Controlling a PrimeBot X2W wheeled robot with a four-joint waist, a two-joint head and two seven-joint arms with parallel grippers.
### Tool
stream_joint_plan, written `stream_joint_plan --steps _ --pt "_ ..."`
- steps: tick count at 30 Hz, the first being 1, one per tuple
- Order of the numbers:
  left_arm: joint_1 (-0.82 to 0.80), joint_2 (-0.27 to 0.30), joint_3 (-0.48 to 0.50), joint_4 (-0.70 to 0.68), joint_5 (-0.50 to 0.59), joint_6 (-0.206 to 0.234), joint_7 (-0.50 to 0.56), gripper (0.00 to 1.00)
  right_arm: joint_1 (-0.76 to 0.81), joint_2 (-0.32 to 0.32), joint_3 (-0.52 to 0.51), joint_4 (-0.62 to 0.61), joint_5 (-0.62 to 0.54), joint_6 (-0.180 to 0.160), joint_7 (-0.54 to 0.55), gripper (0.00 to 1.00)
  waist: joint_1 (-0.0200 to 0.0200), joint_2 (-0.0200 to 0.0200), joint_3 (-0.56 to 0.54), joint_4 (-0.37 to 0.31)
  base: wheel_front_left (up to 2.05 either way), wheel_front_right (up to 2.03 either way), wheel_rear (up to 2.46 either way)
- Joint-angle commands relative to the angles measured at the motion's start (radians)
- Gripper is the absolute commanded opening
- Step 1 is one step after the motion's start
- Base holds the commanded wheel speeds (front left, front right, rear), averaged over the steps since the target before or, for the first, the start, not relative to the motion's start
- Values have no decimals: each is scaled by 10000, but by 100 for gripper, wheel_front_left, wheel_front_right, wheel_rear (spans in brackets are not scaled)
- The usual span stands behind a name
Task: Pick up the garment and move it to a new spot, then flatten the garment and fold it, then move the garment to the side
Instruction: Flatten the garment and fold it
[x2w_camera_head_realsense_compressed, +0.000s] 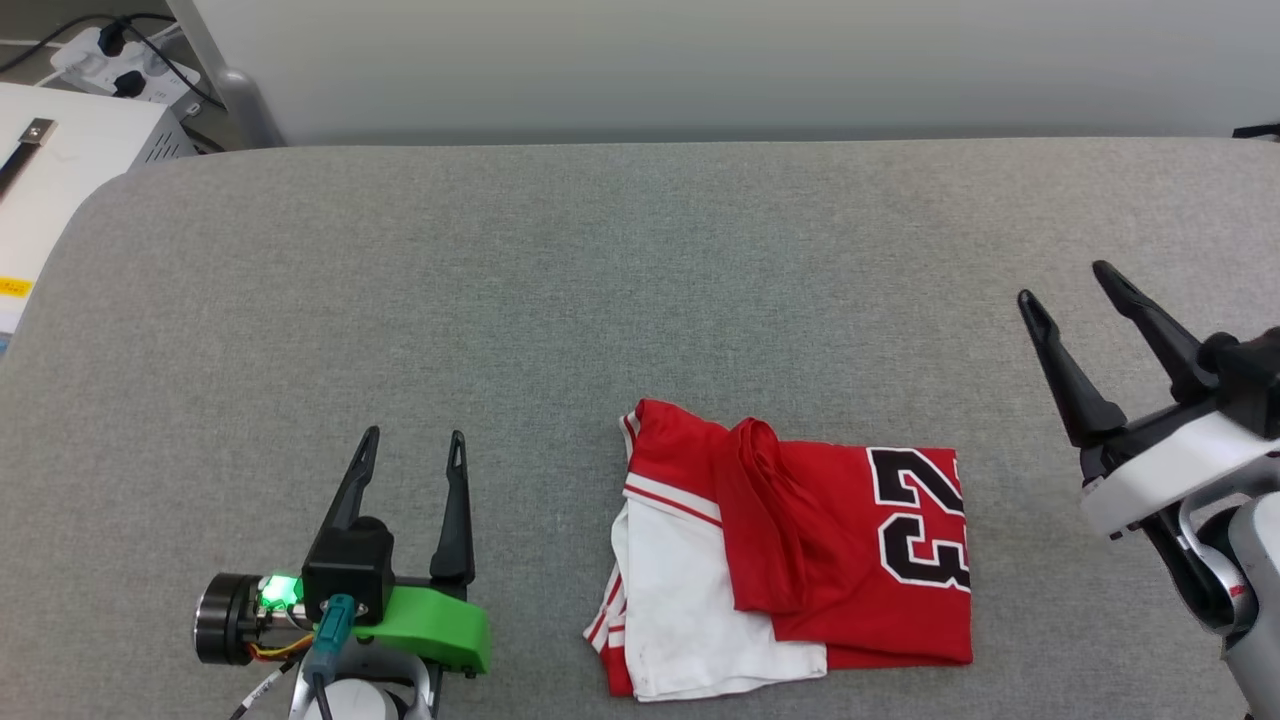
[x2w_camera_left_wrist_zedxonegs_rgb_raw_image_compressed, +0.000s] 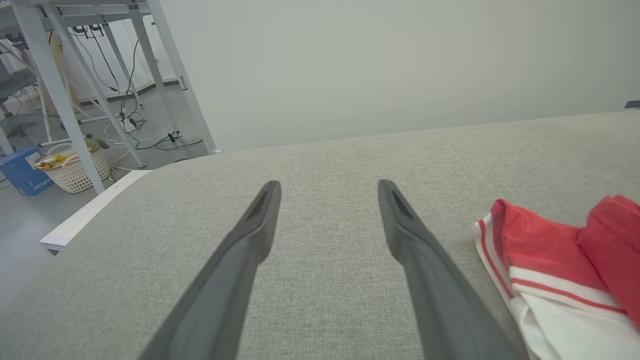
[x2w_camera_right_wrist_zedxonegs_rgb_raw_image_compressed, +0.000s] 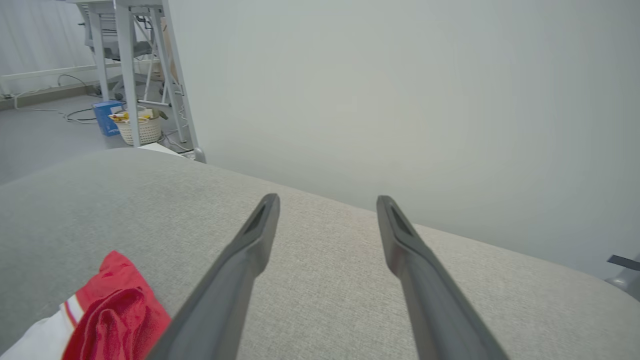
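Grey fabric counter (x2w_camera_head_realsense_compressed: 600, 280) before a pale wall (x2w_camera_head_realsense_compressed: 700, 60). Garment (x2w_camera_head_realsense_compressed: 820, 560) folded at lower centre of the head view. Left gripper (x2w_camera_head_realsense_compressed: 414, 435) lower left, right gripper (x2w_camera_head_realsense_compressed: 1064, 283) far right, both wide, empty. Basket (x2w_camera_left_wrist_zedxonegs_rgb_raw_image_compressed: 75, 172) on the floor.

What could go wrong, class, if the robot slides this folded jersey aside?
1. A loose red ridge stands up across the garment; a pinch there may lift one layer and unfold it.
2. The white sleeve pokes out; dragging over the grey cover may spread it.
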Motion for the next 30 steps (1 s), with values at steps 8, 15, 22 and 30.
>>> stream_joint_plan --steps 8,15,22,30 --pt "303 122 18 -96 80 -4 -59 100 1818 1938 -2780 -1030 -2398 -7 -320 100 0 0 -304 -175 0 0 0" --pt "455 116 -18 -157 20 -57 -59 100 3173 3353 -3760 -2345 -3098 -7 -325 100 0 0 -532 -137 0 0 0" --pt "607 53 17 -210 -116 -108 -59 100 4077 3976 -3805 -2739 -3383 -7 -326 100 0 0 -693 -50 0 0 0" --pt "759 -22 93 -160 -236 -190 -59 100 4680 4340 -3921 -2741 -3426 -7 -326 100 0 0 -851 69 0 0 0"
